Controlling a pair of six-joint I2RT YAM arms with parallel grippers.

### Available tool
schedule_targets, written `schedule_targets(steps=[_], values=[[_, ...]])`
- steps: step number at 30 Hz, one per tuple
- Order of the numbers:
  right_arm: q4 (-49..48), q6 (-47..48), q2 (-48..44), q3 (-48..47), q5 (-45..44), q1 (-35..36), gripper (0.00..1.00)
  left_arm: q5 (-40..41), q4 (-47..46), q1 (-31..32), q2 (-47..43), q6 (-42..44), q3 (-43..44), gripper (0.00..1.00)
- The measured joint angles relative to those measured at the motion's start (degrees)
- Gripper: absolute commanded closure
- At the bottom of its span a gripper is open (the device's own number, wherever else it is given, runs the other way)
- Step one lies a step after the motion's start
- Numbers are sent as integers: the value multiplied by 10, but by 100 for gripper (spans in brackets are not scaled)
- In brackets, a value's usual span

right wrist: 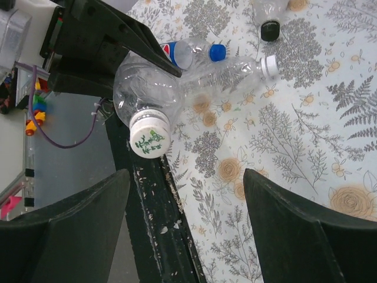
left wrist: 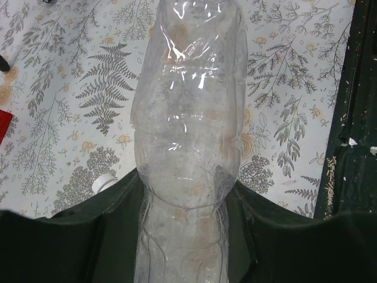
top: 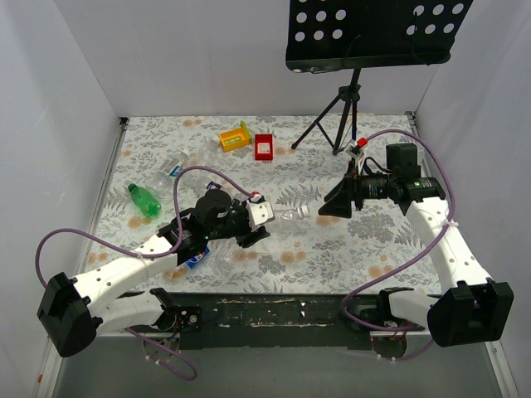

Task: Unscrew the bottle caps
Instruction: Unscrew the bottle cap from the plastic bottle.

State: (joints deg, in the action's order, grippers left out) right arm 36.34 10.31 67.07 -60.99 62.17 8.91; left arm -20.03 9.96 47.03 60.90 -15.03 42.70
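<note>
My left gripper (top: 253, 222) is shut on a clear plastic bottle (left wrist: 188, 135) and holds it lying level above the table, neck to the right. Its white cap with green print (right wrist: 149, 140) faces my right gripper (right wrist: 187, 177), which is open and empty, a short gap from the cap (top: 304, 211). In the right wrist view a blue-labelled bottle with a blue cap (right wrist: 217, 52), a clear bottle with a white cap (right wrist: 269, 66) and a dark cap (right wrist: 270, 29) lie on the table beyond. A small white cap (left wrist: 105, 183) shows beside my left finger.
A green bottle (top: 143, 200) and clear bottles (top: 178, 166) lie at the left. A yellow tray (top: 235, 137) and a red tray (top: 264, 147) stand at the back. A tripod stand (top: 344, 108) stands back right. The dark front rail (top: 265, 311) edges the table.
</note>
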Motion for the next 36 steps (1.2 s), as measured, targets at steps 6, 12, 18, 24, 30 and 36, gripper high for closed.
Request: schedule_targets(steps=[6, 12, 18, 24, 30, 36], values=[[-46, -97, 1, 35, -4, -3, 14, 14, -2, 3, 4, -4, 0, 100], [-76, -153, 7, 47, -2, -5, 14, 31, -10, 14, 24, -8, 1, 100], [-82, -177, 27, 47, -1, -5, 14, 50, -14, 23, 46, -9, 4, 100], [-82, -196, 52, 46, 0, -5, 14, 63, -18, 29, 60, -9, 14, 100], [-87, -213, 63, 46, 10, 1, 18, 70, -26, 36, 68, -11, 20, 100], [-96, -223, 83, 46, 24, 21, 36, 75, -30, 42, 85, -12, 24, 100]])
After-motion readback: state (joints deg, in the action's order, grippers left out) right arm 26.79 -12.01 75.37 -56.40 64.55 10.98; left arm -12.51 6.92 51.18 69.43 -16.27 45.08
